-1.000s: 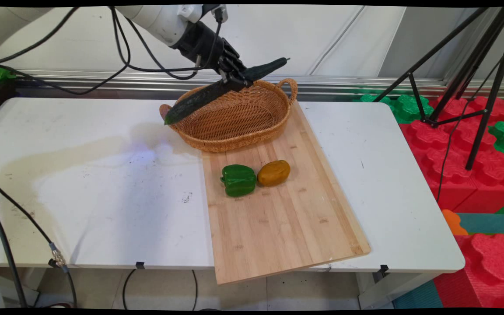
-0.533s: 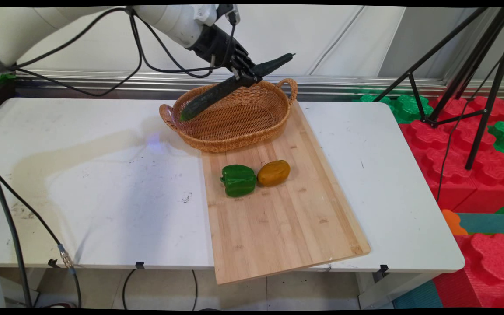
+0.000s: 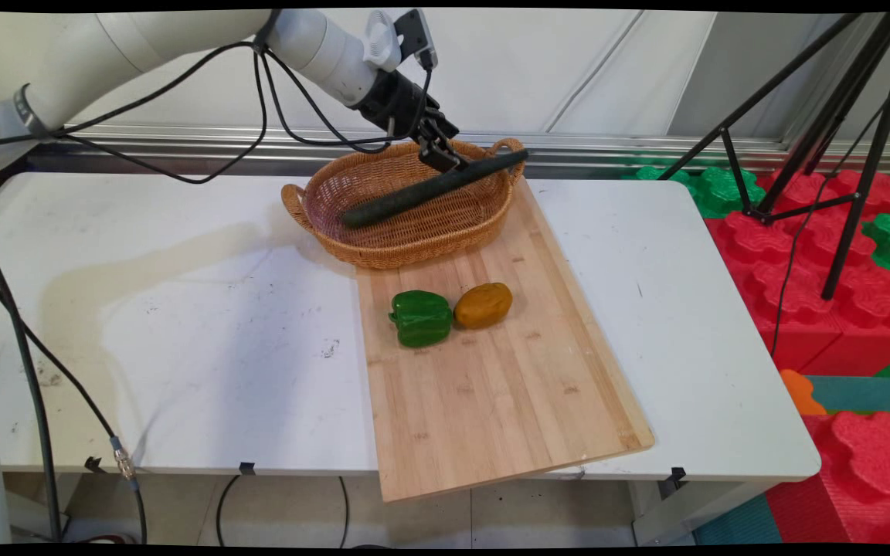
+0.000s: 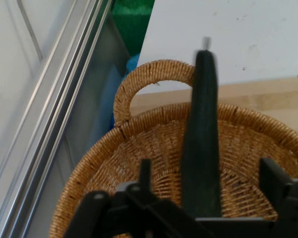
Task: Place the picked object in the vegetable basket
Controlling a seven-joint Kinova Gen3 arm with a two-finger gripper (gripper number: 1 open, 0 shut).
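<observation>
A white table carries a wooden board on its right half. A wicker basket sits at the board's far end. The gripper is open around a cucumber lying slantwise in the basket, its tip over the right handle. A green pepper and a potato touch mid-board.

Bright, even light; soft shadows on the table (hand view slightly blurred, main view sharp).
</observation>
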